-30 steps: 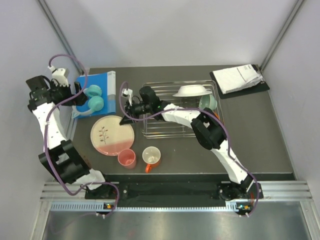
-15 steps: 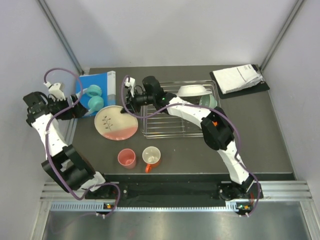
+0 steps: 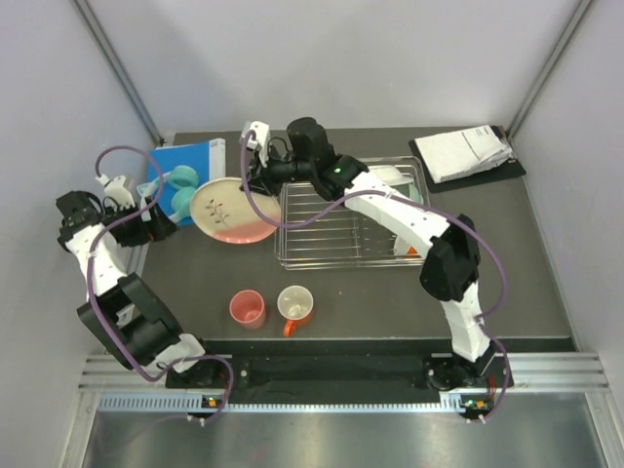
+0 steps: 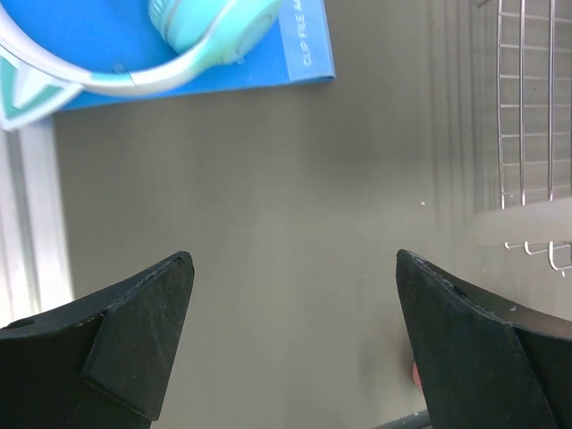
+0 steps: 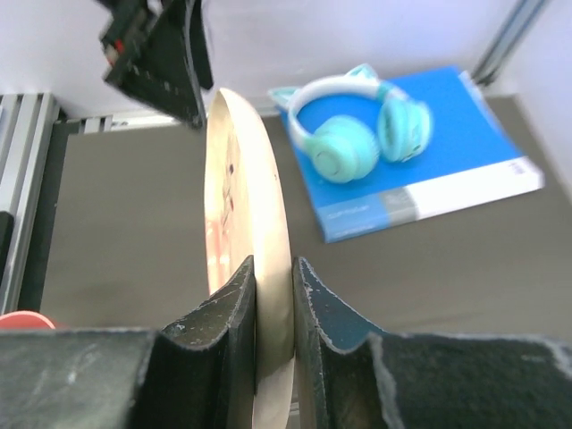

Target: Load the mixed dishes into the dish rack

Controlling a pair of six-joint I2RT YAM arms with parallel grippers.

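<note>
My right gripper (image 5: 274, 268) is shut on the rim of the cream-and-pink plate (image 5: 241, 214), which stands edge-on between its fingers. From above, the plate (image 3: 232, 211) hangs tilted over the table just left of the silver wire dish rack (image 3: 331, 244), with the right gripper (image 3: 258, 185) at its far edge. A white bowl (image 3: 392, 175) in the rack shows partly behind the right arm. The pink cup (image 3: 248, 309) and orange mug (image 3: 294, 304) stand near the front. My left gripper (image 3: 164, 222) (image 4: 293, 259) is open and empty, left of the plate.
A blue book (image 3: 190, 161) with mint headphones (image 3: 181, 191) on it lies at the back left, close to the plate. White papers on a black board (image 3: 466, 154) lie at the back right. The table's left edge (image 4: 31, 223) runs beside my left gripper.
My right gripper has lifted the plate off the table and carried it back and slightly right, tilting it on edge. The left arm has moved toward the front and lower on the left.
</note>
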